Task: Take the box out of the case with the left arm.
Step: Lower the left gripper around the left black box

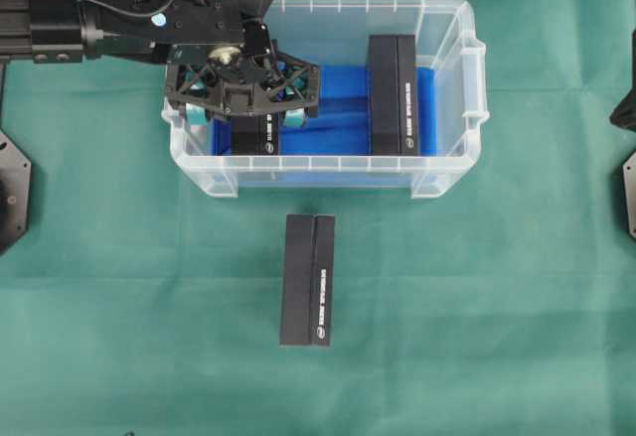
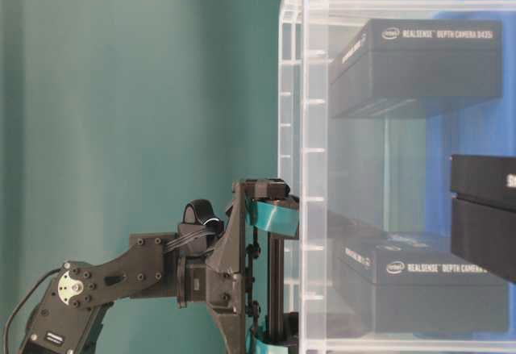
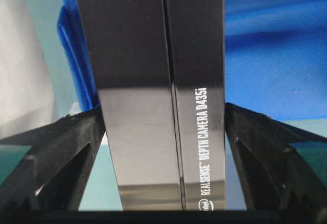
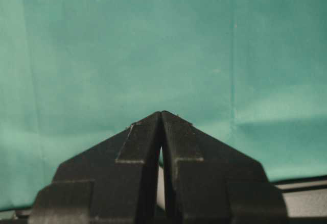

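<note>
The clear case (image 1: 328,164) with a blue floor stands at the back of the green table. Two black boxes lie inside it: one at the left (image 1: 256,136) and one at the right (image 1: 395,93). My left gripper (image 1: 246,110) is lowered into the case over the left box, open, with a teal pad (image 1: 198,113) on each side of it. In the left wrist view the box (image 3: 153,55) fills the gap between the black fingers (image 3: 66,147). My right gripper (image 4: 162,113) is shut and empty above bare green cloth.
A third black box (image 1: 306,279) lies on the cloth in front of the case. The case's left wall (image 2: 310,128) stands right beside the left gripper (image 2: 272,280). Black parts of the right arm (image 1: 626,108) sit at the right edge.
</note>
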Controlling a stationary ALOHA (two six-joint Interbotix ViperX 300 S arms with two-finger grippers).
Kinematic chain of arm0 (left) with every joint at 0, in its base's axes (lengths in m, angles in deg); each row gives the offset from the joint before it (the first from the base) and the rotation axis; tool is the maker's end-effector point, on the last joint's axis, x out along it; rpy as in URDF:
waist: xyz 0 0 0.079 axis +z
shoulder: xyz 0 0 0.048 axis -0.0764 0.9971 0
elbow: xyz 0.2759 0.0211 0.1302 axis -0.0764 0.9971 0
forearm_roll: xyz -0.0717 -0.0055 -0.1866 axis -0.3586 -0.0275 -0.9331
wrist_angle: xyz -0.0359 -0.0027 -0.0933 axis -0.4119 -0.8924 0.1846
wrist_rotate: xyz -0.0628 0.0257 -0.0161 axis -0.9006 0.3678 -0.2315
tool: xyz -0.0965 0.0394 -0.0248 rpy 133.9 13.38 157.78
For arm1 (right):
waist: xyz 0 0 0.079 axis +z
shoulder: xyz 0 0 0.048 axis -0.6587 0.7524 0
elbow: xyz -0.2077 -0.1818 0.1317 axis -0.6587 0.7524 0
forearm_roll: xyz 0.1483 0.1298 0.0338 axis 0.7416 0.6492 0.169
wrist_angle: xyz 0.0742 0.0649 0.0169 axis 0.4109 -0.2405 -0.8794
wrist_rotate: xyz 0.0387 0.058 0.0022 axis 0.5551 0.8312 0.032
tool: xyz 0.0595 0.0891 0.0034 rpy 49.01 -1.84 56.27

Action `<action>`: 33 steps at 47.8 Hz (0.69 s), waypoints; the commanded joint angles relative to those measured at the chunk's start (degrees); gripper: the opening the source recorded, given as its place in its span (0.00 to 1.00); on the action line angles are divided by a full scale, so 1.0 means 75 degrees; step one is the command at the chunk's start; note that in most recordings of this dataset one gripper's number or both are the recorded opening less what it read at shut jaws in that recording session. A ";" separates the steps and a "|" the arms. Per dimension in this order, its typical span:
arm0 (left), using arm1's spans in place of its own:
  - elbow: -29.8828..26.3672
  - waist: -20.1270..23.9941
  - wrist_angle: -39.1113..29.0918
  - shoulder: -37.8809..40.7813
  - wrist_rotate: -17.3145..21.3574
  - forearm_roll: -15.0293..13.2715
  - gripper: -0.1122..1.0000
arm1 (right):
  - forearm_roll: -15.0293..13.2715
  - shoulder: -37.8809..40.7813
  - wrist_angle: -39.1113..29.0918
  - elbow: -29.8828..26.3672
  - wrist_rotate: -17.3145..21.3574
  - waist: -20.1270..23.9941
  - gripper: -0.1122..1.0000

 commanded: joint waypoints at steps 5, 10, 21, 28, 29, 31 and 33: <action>0.0023 0.0094 0.0234 0.0000 -0.0082 0.0023 0.91 | 0.0012 0.0000 0.0047 -0.0117 0.0000 0.0000 0.13; 0.0023 0.0094 0.0258 0.0012 -0.0094 0.0023 0.91 | 0.0012 0.0000 0.0047 -0.0117 0.0000 0.0000 0.13; 0.0023 0.0094 0.0328 0.0012 -0.0211 0.0035 0.67 | 0.0012 0.0000 0.0047 -0.0129 0.0000 0.0000 0.13; 0.0023 0.0070 0.0680 0.0012 -0.0258 0.0082 0.65 | 0.0012 0.0000 0.0047 -0.0129 0.0000 0.0000 0.12; 0.0023 0.0059 0.0715 0.0012 -0.0258 0.0082 0.65 | 0.0012 0.0000 0.0047 -0.0129 0.0000 0.0000 0.13; 0.0035 0.0059 0.0738 0.0012 -0.0258 0.0082 0.65 | 0.0023 0.0000 0.0059 -0.0129 0.0000 0.0000 0.13; 0.0023 0.0059 0.0738 0.0000 -0.0258 0.0082 0.65 | 0.0023 0.0000 0.0047 -0.0141 0.0000 0.0000 0.13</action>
